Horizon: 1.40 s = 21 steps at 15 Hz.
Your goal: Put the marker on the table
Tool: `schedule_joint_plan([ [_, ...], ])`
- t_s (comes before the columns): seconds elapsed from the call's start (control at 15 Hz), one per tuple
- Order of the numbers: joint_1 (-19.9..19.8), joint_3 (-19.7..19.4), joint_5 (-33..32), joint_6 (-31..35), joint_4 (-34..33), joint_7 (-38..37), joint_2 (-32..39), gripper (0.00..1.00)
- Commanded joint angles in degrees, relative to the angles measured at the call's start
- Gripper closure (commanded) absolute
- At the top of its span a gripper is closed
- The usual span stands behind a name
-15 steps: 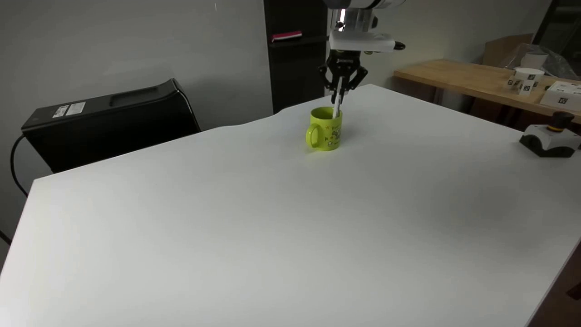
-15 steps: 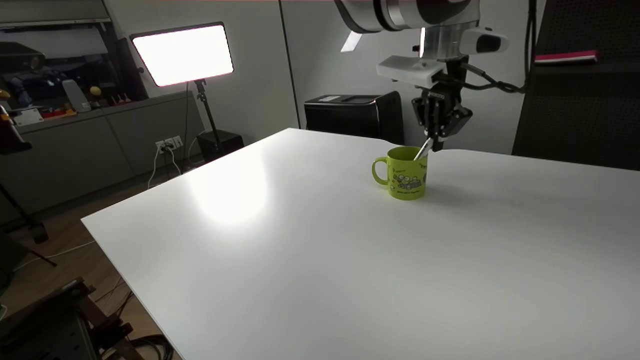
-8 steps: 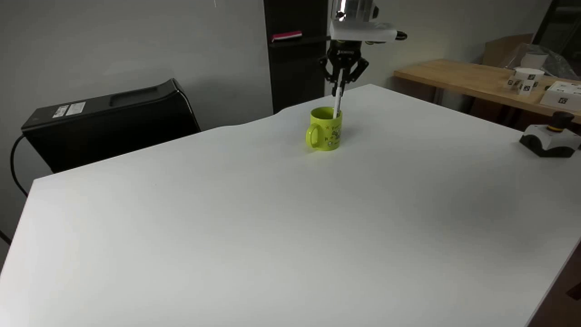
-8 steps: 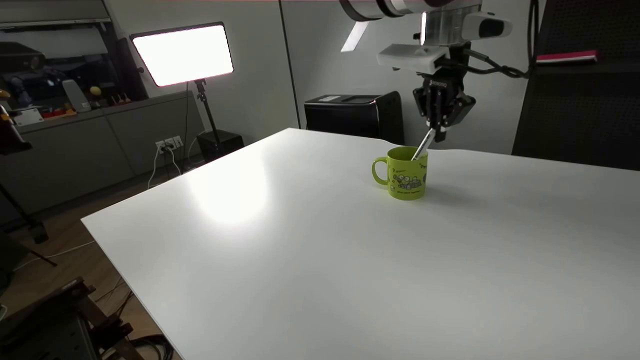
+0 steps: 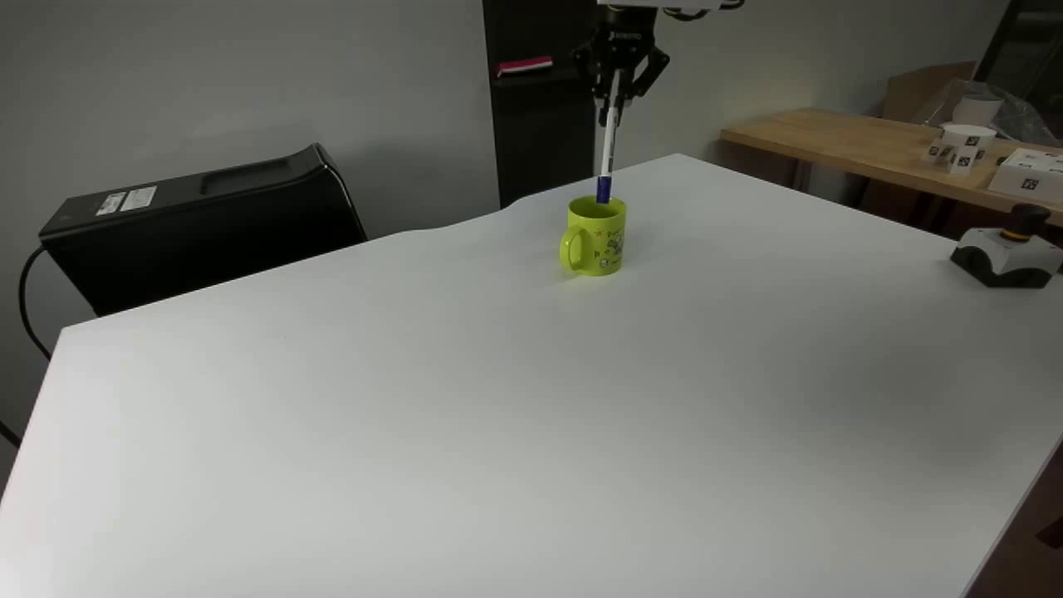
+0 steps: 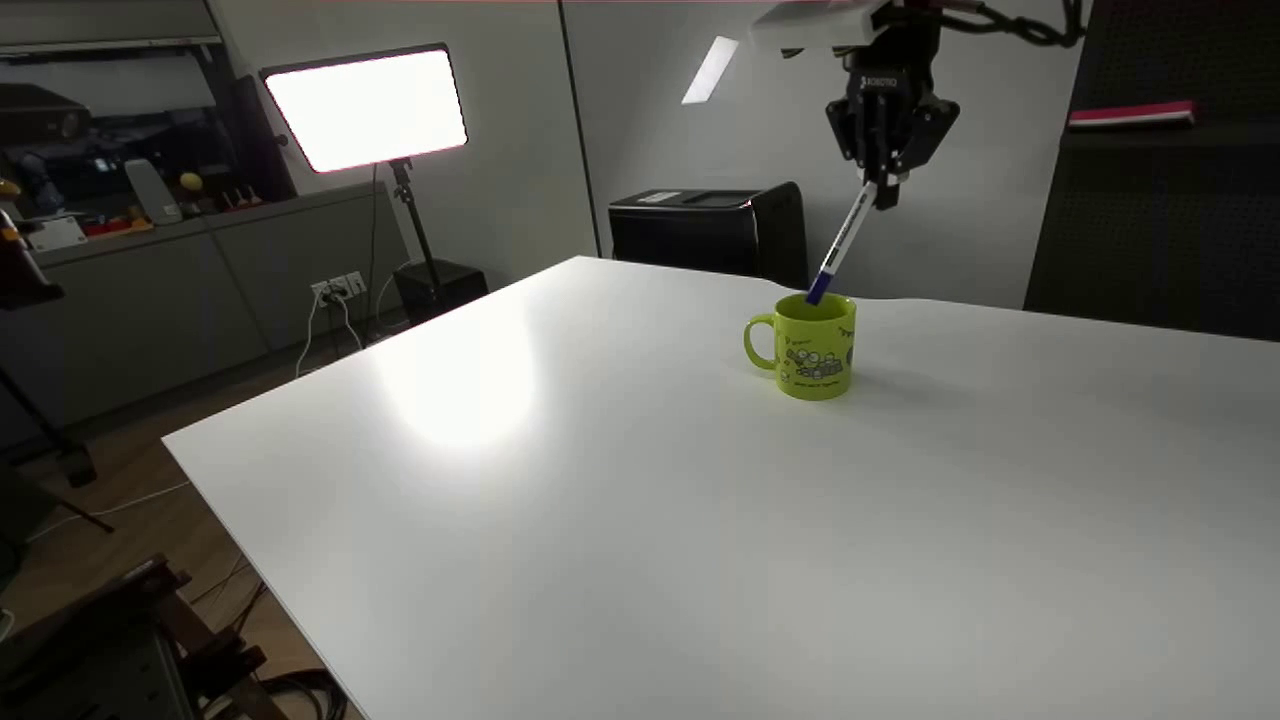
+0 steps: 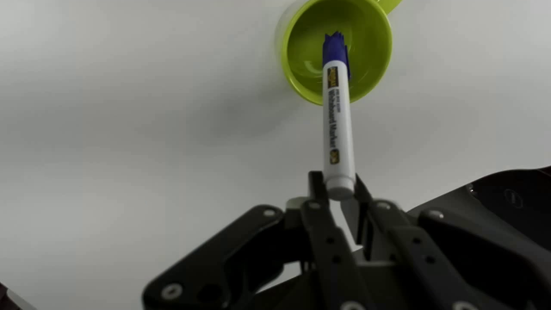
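The marker is a slim white stick with a dark blue cap. It shows in both exterior views and in the wrist view. My gripper is shut on its white plain end. The marker hangs tilted, cap down. Its cap is at the mouth of the lime-green mug; I cannot tell whether the tip is just inside or just above the rim. The mug stands upright on the white table, near its far edge.
A black box-like machine stands behind the table. A black and white button unit sits at the table's right edge in an exterior view. A wooden table holds white cups. A bright lamp stands at the back.
My gripper has risen, lifting the marker with it. The blue cap, hidden inside the mug before, now shows at the mug's mouth. The mug has not moved.
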<state>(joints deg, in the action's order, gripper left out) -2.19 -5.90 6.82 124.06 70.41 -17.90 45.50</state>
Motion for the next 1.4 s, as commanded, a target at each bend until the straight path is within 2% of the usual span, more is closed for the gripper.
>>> schedule_joint_plan([
  [0.0,1.2,-0.6,-2.0,-3.5,-2.9,-2.6,-1.3,0.96],
  [0.27,2.1,-0.4,-3.2,-5.8,-4.9,-2.5,-2.9,0.96],
  [0.53,4.2,0.6,-4.1,-7.0,-3.6,-1.9,-4.6,0.96],
  [0.93,7.4,2.8,-3.6,-7.7,-0.1,-0.8,-5.7,0.96],
  [1.33,8.0,5.2,-1.9,-7.5,6.5,0.0,-6.4,0.96],
])
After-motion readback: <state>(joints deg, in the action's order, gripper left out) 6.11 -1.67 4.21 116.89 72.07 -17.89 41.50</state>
